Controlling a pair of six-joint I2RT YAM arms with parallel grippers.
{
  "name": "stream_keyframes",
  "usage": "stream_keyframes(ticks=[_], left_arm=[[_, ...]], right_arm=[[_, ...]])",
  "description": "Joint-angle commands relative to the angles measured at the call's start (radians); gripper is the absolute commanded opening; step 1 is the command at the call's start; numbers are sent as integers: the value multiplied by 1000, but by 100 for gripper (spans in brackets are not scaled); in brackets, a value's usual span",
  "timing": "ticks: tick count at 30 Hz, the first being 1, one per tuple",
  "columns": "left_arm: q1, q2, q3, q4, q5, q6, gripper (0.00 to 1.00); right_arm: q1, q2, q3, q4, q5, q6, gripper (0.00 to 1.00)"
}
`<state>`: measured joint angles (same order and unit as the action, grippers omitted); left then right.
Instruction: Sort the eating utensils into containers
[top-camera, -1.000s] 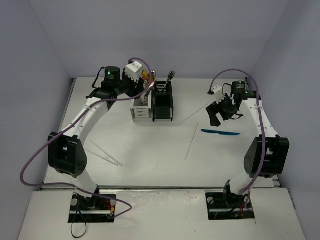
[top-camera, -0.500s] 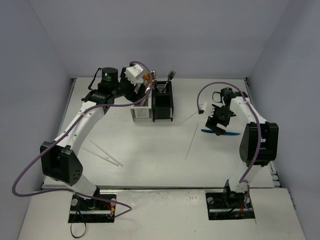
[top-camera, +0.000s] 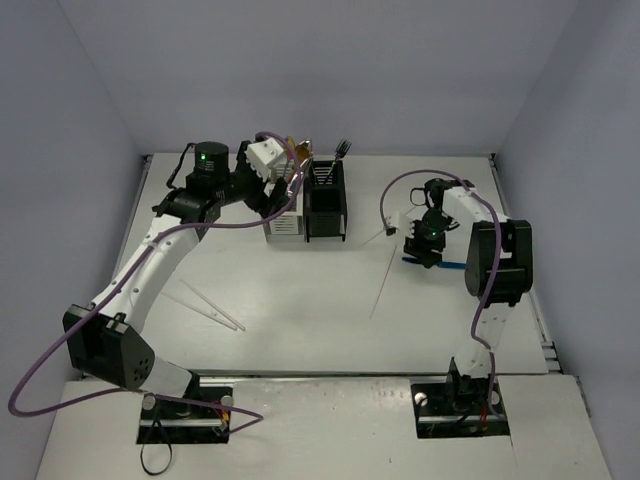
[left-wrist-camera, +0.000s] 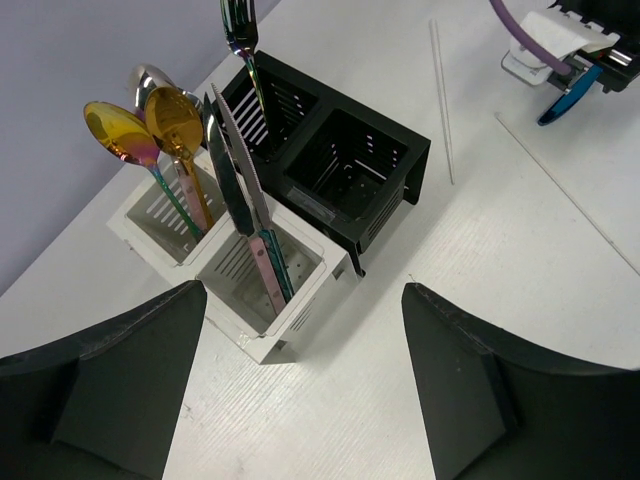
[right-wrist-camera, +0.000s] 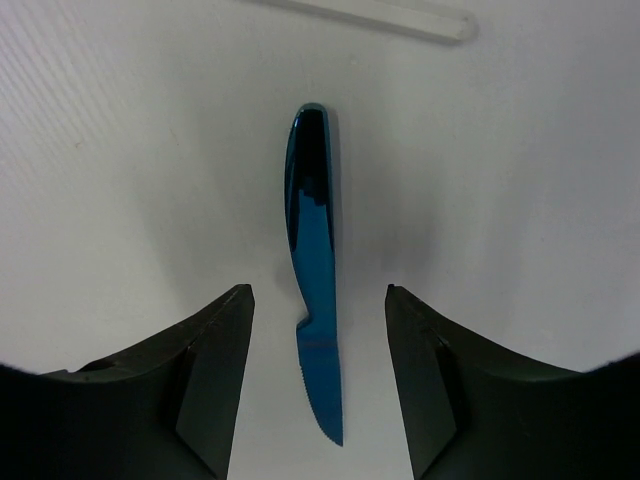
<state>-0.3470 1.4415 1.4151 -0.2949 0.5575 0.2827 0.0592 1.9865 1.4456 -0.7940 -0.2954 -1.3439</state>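
Right wrist view: blue knife framed by a parted gripper, sorting partly done

Several utensils are seen already stood upright in the containers. Gold spoons and a pink-handled knife are in the white caddy. At least one fork is in the black caddy joined to it. The left gripper is held above this pair with its fingers spread wide and nothing between them. The white caddy lies directly beneath it and the black one just beyond.

Left on the tabletop are a blue knife, a clear stick near the right gripper, and a pair of sticks well apart from both grippers, on the left arm's side. The task is therefore judged to be partly done, with these loose pieces yet to be placed.

The right gripper is positioned low over the blue knife with its fingers parted to a middling width. The knife lies flat between the two fingers, its handle reaching out beyond the fingertips and its serrated blade running back toward the wrist. A gap is seen on each side, and no finger is shown touching it. Another thin stick lies crosswise just beyond the handle end.
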Motion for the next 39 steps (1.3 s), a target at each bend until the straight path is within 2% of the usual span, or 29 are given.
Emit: stream_keyframes(ticks=[1, 8, 15, 23, 30, 39], left_arm=[[0, -59, 19, 22, 20, 18, 76], [0, -53, 28, 22, 2, 6, 76], [0, -56, 42, 16, -8, 4, 76], [0, -50, 58, 16, -23, 1, 76], [0, -71, 47, 13, -28, 10, 76], [-1, -98, 50, -46, -40, 132, 82]], right_arm=[[9, 27, 22, -49, 33, -76, 51], [7, 78, 7, -36, 84, -109, 44], [10, 54, -94, 49, 128, -159, 35], [17, 11, -138, 89, 72, -157, 0], [51, -127, -169, 54, 10, -91, 0], [59, -233, -49, -86, -216, 165, 0]])
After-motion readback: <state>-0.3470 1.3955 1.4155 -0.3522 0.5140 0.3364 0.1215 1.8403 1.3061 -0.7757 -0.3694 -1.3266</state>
